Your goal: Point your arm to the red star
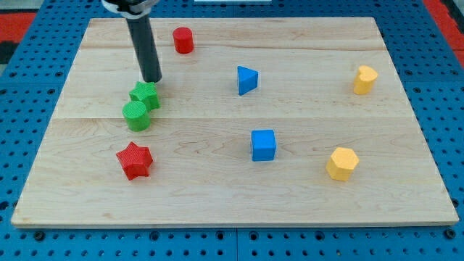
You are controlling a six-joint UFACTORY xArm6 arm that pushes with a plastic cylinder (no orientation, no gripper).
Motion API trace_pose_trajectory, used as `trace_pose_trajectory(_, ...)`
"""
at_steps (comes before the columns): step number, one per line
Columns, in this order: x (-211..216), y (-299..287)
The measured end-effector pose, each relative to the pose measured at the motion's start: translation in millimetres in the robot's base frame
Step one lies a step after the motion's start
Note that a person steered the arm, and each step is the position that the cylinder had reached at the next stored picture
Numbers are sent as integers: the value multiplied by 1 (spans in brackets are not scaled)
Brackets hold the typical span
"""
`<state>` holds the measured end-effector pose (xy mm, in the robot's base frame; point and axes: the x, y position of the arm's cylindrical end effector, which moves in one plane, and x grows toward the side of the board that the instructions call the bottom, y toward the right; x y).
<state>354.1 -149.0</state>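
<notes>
My tip (153,80), the end effector, a bare rod with no jaws to open or close, rests on the wooden tabletop (217,196) at upper left, just above the green star (145,94) and green cylinder (136,115). The red star (134,160) lies well below it, lower left, untouched. A red cylinder (183,40) stands to the tip's upper right.

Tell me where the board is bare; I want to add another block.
Open: between the red star and blue cube, and between the blue triangle and yellow blocks. Crowded: my tip by the green star and green cylinder.
</notes>
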Motion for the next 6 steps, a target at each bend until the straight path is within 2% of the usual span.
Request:
trace_pose_trajectory(2,37,-38)
trace_pose_trajectory(3,33,-48)
trace_pose_trajectory(4,64,-96)
trace_pose_trajectory(6,192,-75)
